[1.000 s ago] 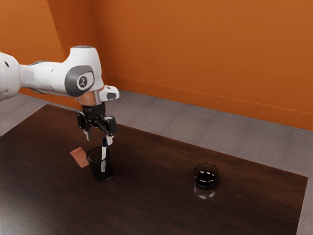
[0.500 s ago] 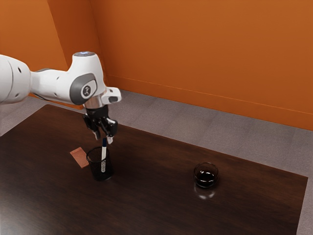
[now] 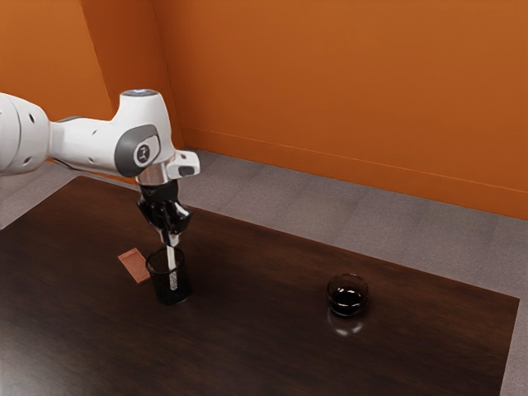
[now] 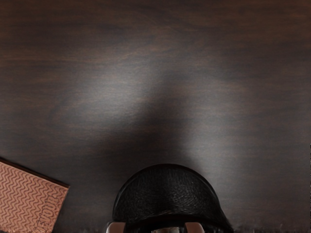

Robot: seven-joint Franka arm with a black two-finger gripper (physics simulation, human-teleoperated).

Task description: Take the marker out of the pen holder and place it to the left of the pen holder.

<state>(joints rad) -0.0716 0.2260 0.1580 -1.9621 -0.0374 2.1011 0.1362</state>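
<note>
In the exterior view my gripper [image 3: 170,240] is just above the pen holder's rim, its fingers drawn together on the marker's upper end and covering the dark blue cap. The white marker [image 3: 172,262] stands nearly upright, its lower part inside the black pen holder [image 3: 172,289]. In the wrist view the pen holder [image 4: 165,191] shows as a dark round shape at the lower edge, and my gripper [image 4: 155,228] has its two fingertips over it, with part of the marker [image 4: 165,230] between them.
A flat reddish-brown packet [image 3: 134,265] lies beside the pen holder; the wrist view has this packet [image 4: 31,199] too. A dark glass bowl [image 3: 347,295] stands farther along the wooden table [image 3: 264,330], toward the exterior view's right.
The fingers stood apart before and have come together on the marker. The marker's top has leaned slightly toward the exterior view's left; the pen holder stays put.
</note>
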